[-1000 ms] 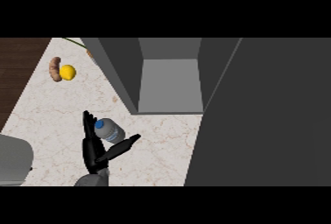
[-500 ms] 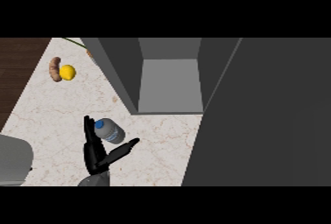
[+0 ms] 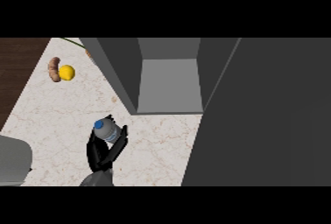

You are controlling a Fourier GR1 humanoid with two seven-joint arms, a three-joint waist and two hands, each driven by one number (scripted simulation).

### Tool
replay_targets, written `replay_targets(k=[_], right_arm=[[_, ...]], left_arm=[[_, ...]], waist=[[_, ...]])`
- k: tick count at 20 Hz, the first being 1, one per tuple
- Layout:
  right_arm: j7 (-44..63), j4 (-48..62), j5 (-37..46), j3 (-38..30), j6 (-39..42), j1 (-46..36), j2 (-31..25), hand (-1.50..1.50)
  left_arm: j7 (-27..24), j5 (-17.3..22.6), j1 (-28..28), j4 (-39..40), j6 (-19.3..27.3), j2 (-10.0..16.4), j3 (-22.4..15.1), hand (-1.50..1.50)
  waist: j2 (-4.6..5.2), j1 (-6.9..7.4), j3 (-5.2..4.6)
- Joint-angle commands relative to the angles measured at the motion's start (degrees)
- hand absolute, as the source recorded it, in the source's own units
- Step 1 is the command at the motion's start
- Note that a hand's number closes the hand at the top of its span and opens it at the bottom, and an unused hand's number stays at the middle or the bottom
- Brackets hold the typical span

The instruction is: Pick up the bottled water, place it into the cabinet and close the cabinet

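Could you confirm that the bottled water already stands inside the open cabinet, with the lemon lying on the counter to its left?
Not quite: the bottled water is not inside the cabinet; the left robot hand holds it over the counter, in front of the open cabinet, as the head view shows. The lemon does lie on the counter to the left.

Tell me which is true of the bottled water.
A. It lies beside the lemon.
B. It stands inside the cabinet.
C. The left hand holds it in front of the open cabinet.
C: the left hand curls round the blue-capped bottled water, outside the open cabinet.
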Motion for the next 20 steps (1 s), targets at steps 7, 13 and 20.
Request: replay_targets(k=[7,13,20], right_arm=[[4.5,-8.5,3.7,-0.5,0.1,1.5,-2.8,-1.50],[4.2,-5.3,3.2,0.2,-0.7,-1.6,-1.8,-1.50],[2.8,-5.8,4.2,1.1,-1.2,0.2,-3.0,-1.50]], left_arm=[[-2.2,3.0,-2.0,1.6,-5.4,-0.2,-1.0,1.50],[-0.2,0.5,0.8,0.7,-16.8,4.3,-4.0,1.50],[5.7,-2.3,2.6,-5.4,-24.4,10.4,-7.3,1.50]], waist=[[0.00,0.21,0.02],[0.00,0.25,-0.02],[-0.14,0.44,0.06]])
